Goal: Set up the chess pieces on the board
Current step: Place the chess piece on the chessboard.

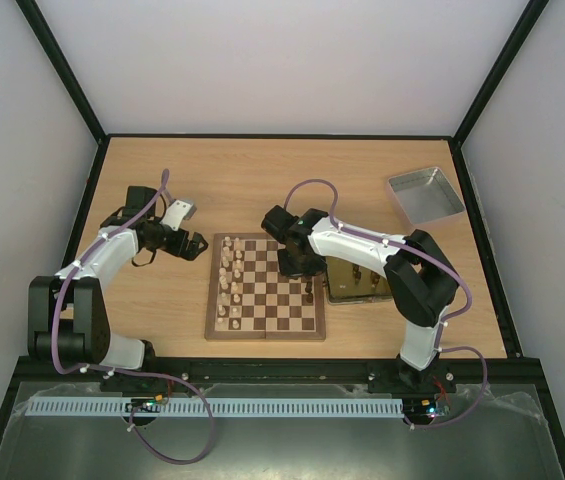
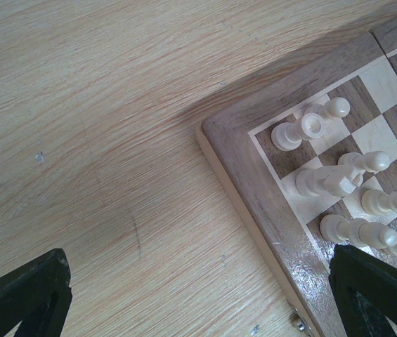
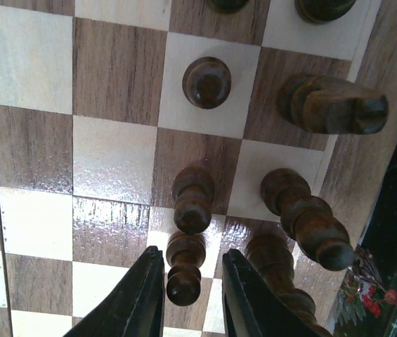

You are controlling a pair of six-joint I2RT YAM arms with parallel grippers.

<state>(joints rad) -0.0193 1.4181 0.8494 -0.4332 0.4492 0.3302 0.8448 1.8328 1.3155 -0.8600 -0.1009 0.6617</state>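
Right hand [image 3: 192, 254] straddles dark pawn [image 3: 184, 272] on board [image 3: 114, 161], slight gap each side; more dark pieces [image 3: 206, 82] nearby.

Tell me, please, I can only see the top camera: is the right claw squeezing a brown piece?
Observer: The right gripper straddles a dark pawn, and a thin gap shows beside it, so it doesn't look pinched.
Operator: Is the pawn standing?
Observer: It looks upright on the board, with a dark knight nearby along the edge.
Operator: And the left claw?
Observer: The left gripper is wide open over the table, beside the board's corner where cream pieces stand.
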